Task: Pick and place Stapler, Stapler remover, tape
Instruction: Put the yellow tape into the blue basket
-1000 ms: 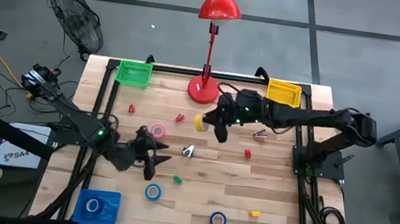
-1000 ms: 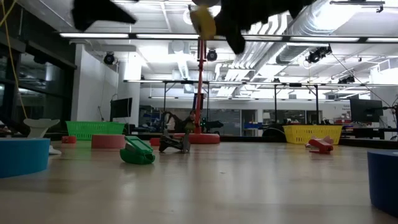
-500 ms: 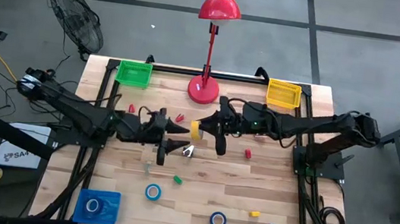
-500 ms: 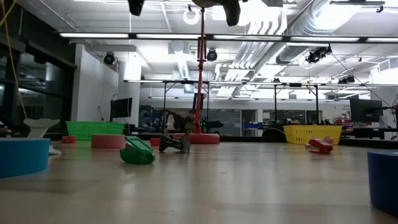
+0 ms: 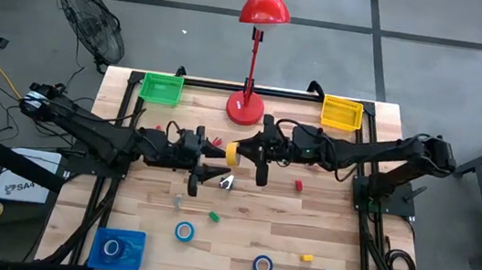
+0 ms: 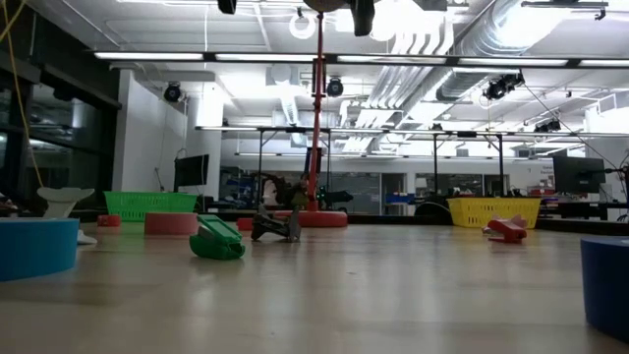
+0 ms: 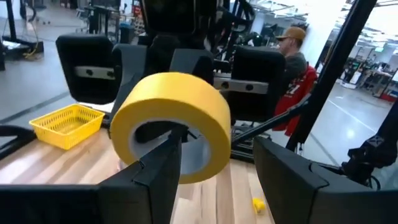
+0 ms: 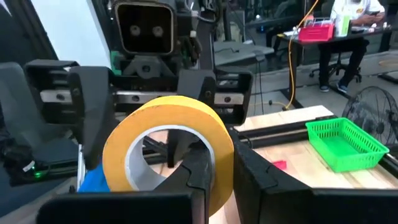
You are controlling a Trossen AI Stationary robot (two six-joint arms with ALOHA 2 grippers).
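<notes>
The yellow tape roll is in the air above the middle of the table, between my two grippers, which face each other. My right gripper is shut on it from the table's right. My left gripper is open and comes level from the left. In the left wrist view one of its fingers stands in front of the roll's core hole and the other stands outside the roll. I cannot tell whether the left fingers touch it. My right gripper holds the yellow roll by its wall. One finger is inside the core hole and the other is outside. The fingers come level from the table's right. The roll is lifted clear, its hole facing along the two arms.
Blue tape rolls lie near the front edge, and another sits in the blue tray. A green piece, a metal remover and small red pieces lie about. The green basket, yellow basket and red lamp stand at the far edge.
My left gripper rose higher from above the table near the pink roll and moved toward the far right until it faced the yellow roll. My right gripper, holding the roll, rose out of the low view and shifted slightly toward the table's left.
</notes>
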